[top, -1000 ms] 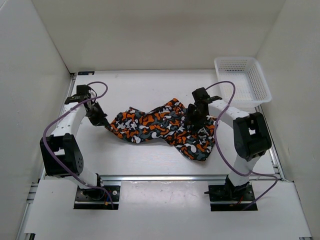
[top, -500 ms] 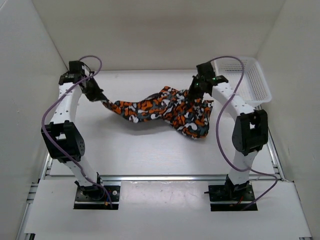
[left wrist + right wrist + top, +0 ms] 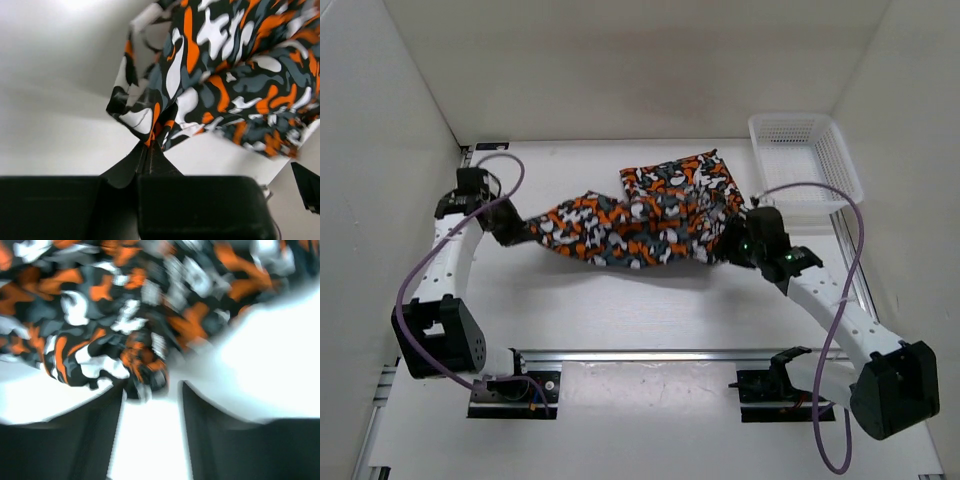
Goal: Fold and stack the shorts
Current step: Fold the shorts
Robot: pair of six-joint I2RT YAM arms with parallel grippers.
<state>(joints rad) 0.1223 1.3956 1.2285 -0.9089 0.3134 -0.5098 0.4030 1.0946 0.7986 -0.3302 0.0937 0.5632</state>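
From where I stand, the job is barely begun. The shorts are not folded. They stretch in a long, rumpled band across the middle of the surface, with one broad flap thrown toward the back wall, and nothing is stacked anywhere.

The left claw is clamped tight on a corner of cloth at the band's left end. Its wrist view shows the fingers pressed together with fabric pinched between them. The right claw sits at the band's right end with its fingers standing apart. A bunch of cloth lies just at their tips, but that view is too blurred to say whether either finger touches it. I judge that flattening, folding and placing all remain.

There is decent room on the near side, between the cloth and the arm bases. The far flap lies near the back wall, and the white basket stands just beside the flap's right corner, so the right arm looks most hemmed in there.
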